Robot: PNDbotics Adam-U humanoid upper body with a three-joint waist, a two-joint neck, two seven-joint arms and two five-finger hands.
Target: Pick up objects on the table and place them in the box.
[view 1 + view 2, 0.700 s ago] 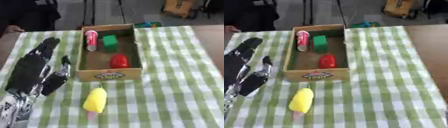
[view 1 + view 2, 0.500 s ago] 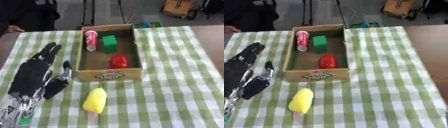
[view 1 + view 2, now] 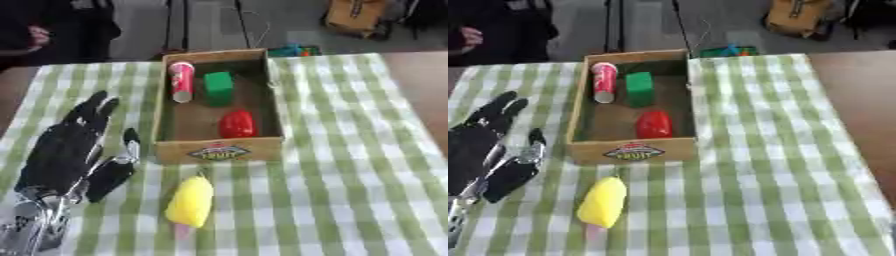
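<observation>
An open cardboard box [image 3: 217, 150] stands on the green checked tablecloth. Inside it lie a red and white can [image 3: 181, 81], a green block [image 3: 218, 88] and a red rounded object [image 3: 236, 123]. In front of the box, a yellow object with a pink end [image 3: 191, 202] lies on the cloth. My left hand [image 3: 66, 152] hovers left of the box, open, with straight fingers pointing away and the thumb toward the box. It holds nothing. My right hand shows in neither view.
A brown tabletop strip [image 3: 857, 115] runs along the right of the cloth. Beyond the far edge sit a small green and blue item [image 3: 729, 51], chair legs and a yellow bag [image 3: 800, 18]. A person in dark clothes stands at the far left.
My left hand has barely moved, staying open. The whole picture has also shifted slightly. The box and yellow object lie as before.
</observation>
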